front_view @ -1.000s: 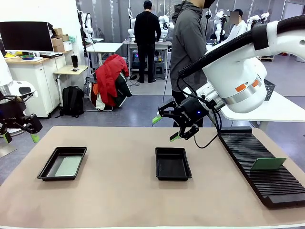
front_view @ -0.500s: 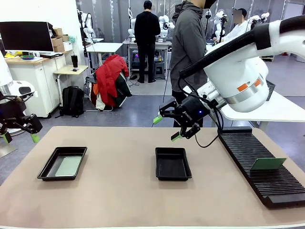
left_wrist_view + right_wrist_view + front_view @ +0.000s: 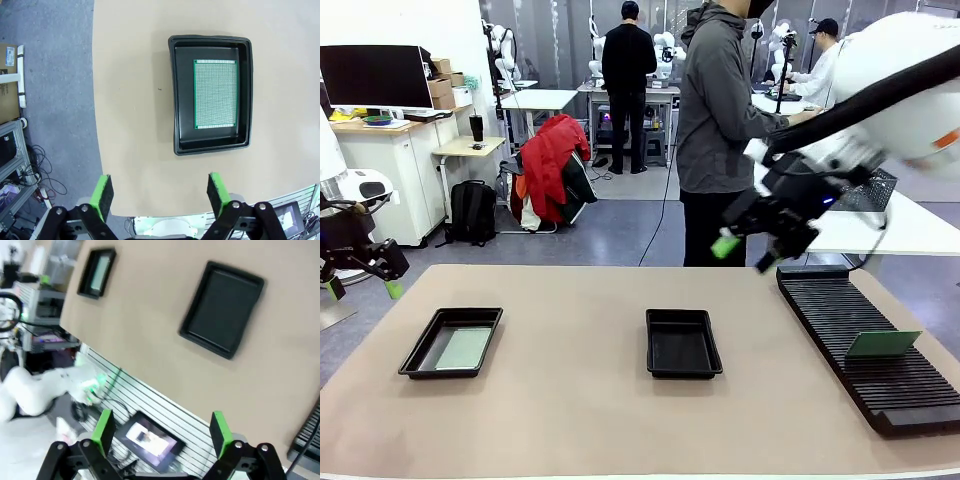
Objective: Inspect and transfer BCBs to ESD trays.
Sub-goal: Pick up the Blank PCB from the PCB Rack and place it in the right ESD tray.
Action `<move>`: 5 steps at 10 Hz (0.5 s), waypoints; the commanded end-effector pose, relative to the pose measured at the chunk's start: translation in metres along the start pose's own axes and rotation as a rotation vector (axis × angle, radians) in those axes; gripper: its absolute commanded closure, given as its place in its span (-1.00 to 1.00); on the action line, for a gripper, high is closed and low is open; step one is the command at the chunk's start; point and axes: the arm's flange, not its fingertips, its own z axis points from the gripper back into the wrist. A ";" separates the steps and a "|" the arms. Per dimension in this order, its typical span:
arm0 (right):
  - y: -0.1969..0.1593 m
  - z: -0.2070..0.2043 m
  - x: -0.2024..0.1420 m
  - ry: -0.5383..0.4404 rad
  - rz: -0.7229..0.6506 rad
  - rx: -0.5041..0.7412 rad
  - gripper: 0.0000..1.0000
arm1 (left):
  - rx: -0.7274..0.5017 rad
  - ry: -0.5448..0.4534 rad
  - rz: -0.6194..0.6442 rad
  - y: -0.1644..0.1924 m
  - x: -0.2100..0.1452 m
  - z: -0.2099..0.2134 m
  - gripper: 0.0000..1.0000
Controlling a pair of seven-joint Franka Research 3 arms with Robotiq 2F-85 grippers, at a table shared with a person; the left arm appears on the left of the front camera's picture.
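Front view first: our right gripper (image 3: 743, 254) hangs in the air with its jaws wide apart and nothing between them, at about 1 o'clock from the middle tray (image 3: 683, 314), whose floor is bare. Our left gripper (image 3: 362, 286) is also spread and empty, near the table's left edge at roughly 10 o'clock from the left tray (image 3: 416, 352). In the left wrist view a green board (image 3: 215, 94) lies flat on that tray's floor. A second board (image 3: 883, 343) leans in the slotted rack (image 3: 820, 300), at 3 o'clock from the middle tray. We judge these boards light, thin and stiff, with faces that should not be scraped or pinched hard. The leaning one offers a free upper edge. We would take it there, across its thickness and gently, since a smooth thin edge may slip between the pads.
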 end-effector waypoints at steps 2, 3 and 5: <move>-0.019 0.076 -0.019 0.049 0.314 -0.095 -1.00 | -0.001 0.000 -0.007 0.001 -0.001 -0.001 -1.00; -0.028 0.100 -0.027 0.082 0.410 -0.110 -1.00 | -0.001 0.000 -0.007 0.001 -0.001 -0.001 -1.00; -0.050 0.140 -0.041 0.169 0.617 -0.163 -1.00 | -0.001 0.000 -0.007 0.001 -0.001 -0.001 -1.00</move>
